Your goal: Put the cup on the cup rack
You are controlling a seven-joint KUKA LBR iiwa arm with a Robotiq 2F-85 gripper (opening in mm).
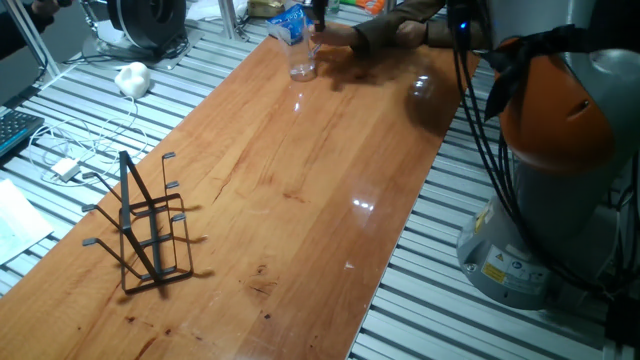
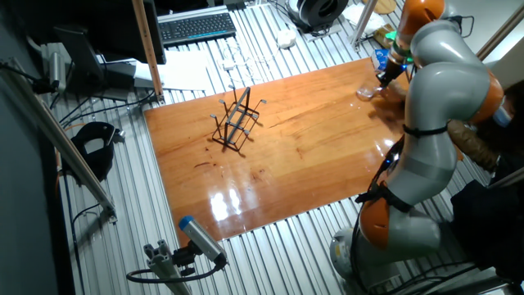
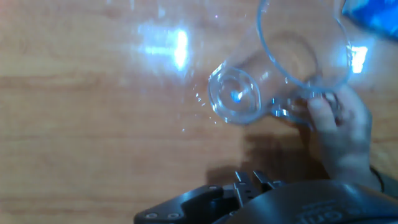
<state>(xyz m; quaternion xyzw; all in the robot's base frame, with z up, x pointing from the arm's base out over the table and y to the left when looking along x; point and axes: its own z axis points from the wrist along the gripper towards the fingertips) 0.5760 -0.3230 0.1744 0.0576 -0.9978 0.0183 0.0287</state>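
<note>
- The cup (image 1: 303, 66), a clear tumbler, stands upright on the wooden table (image 1: 300, 190) near its far end, at the upper middle of one fixed view; in the other fixed view it is only a faint glint at the upper right.
- In the hand view the cup (image 3: 273, 68) fills the upper right of the frame, seen from above and tilted by perspective, with its base toward the centre.
- A human hand (image 3: 339, 134) touches the cup's lower right side there, so somebody is holding or steadying the cup.
- The cup rack (image 1: 145, 225), a black wire stand with short pegs, sits at the lower left of the first fixed view, well apart from the cup.
- The gripper (image 2: 383, 79) hangs above the cup at the table's far end. The dark body shows at the bottom of the hand view, and the fingers are nearly pressed together.
- The grasp appears not yet made, judging by the gripper hanging above the cup.
- Risks from here: closing in while the hand is at the cup could pinch it or knock the cup over.
- The clear, smooth, tapered wall may slip between the fingers.
- The long carry to the rack gives a loosely held cup time to slip, and a poorly aimed cup could miss the thin peg.
</note>
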